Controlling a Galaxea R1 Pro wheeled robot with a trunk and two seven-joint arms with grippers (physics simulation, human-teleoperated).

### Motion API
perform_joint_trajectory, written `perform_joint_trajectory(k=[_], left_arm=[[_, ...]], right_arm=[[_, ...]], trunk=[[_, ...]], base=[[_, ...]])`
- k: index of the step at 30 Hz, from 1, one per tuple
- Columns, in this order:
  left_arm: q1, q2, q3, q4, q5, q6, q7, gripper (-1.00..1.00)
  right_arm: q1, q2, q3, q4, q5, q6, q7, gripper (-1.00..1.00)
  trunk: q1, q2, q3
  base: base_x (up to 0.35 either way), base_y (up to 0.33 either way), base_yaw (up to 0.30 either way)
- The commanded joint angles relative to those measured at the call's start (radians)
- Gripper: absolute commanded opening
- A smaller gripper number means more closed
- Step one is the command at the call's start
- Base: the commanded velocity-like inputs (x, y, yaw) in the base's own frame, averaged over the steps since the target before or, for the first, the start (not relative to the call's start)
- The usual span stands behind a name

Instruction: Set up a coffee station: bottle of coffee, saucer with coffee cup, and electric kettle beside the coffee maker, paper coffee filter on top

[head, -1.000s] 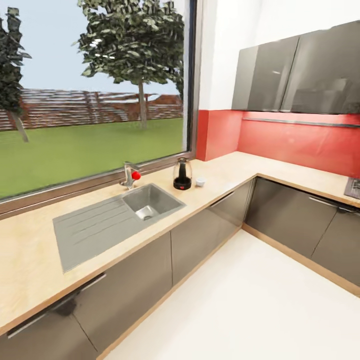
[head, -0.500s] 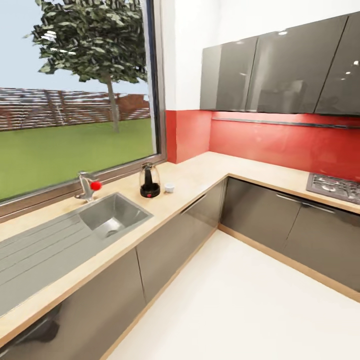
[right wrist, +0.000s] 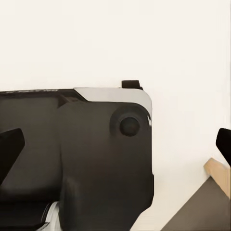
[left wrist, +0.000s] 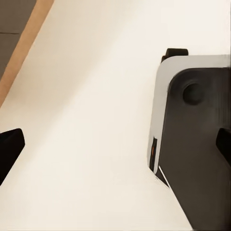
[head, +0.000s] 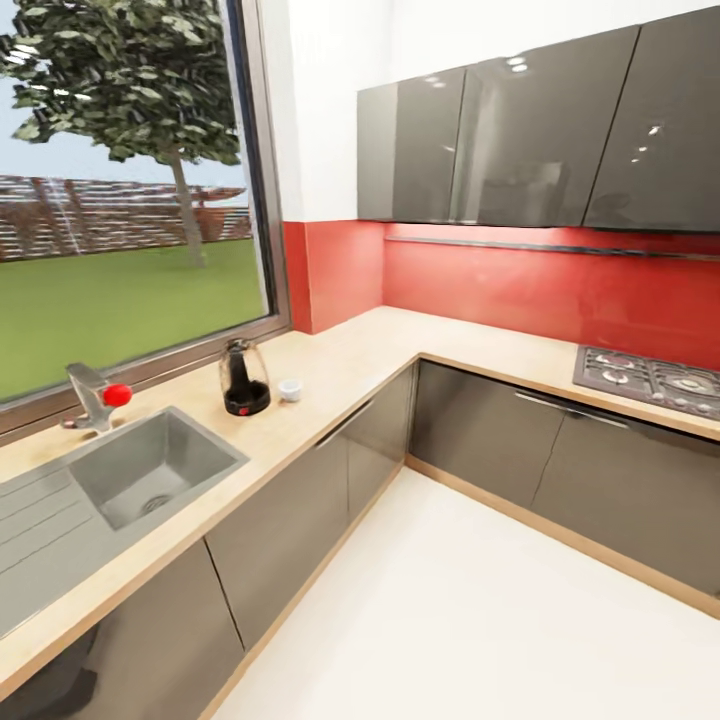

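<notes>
Electric kettle: you have the electric kettle [head: 243,378] standing upright on the counter [head: 345,365], between the sink [head: 150,468] and the corner, just under the window [head: 120,200].
Coffee cup: the coffee cup [head: 290,389] sits just beside the kettle on its corner side, apart from it; whether a saucer lies under it is too small to tell.
Other task things: from here you have no sight of a coffee maker, bottle or filter on this stretch of counter.
What changed: over the last second the whole head view has slid, with kettle, cup and tap [head: 95,397] drifting toward the picture's left and the hob [head: 650,380] coming in at the right. That is your camera turning, not the things moving.
Meaning: I judge you are swinging away from the sink run toward the corner, searching or travelling; nothing is placed yet.
Left pincer: the left pincer [left wrist: 115,149] stands wide, dark fingertips at opposite picture edges, nothing between them, over the white floor [left wrist: 91,96] and the robot's base [left wrist: 197,144].
Right pincer: the right pincer [right wrist: 115,147] is likewise wide and empty, above the base.
</notes>
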Motion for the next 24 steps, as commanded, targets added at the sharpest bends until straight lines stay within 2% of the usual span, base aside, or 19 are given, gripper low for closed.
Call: perform_joint_trajectory(k=[1,24], left_arm=[[0.000,-0.004,0.008,-0.002,-0.006,0.006,0.001,1.00],[0.000,-0.008,0.006,-0.003,-0.006,0.006,0.003,1.00]], right_arm=[[-0.001,0.000,0.009,0.000,-0.009,0.000,-0.003,1.00],[-0.001,-0.002,0.005,-0.005,-0.015,-0.002,-0.001,1.00]], trunk=[[0.001,-0.002,-0.002],[0.001,-0.002,-0.002]], base=[[0.285,-0.209,-0.004],[0.255,-0.227,0.000]])
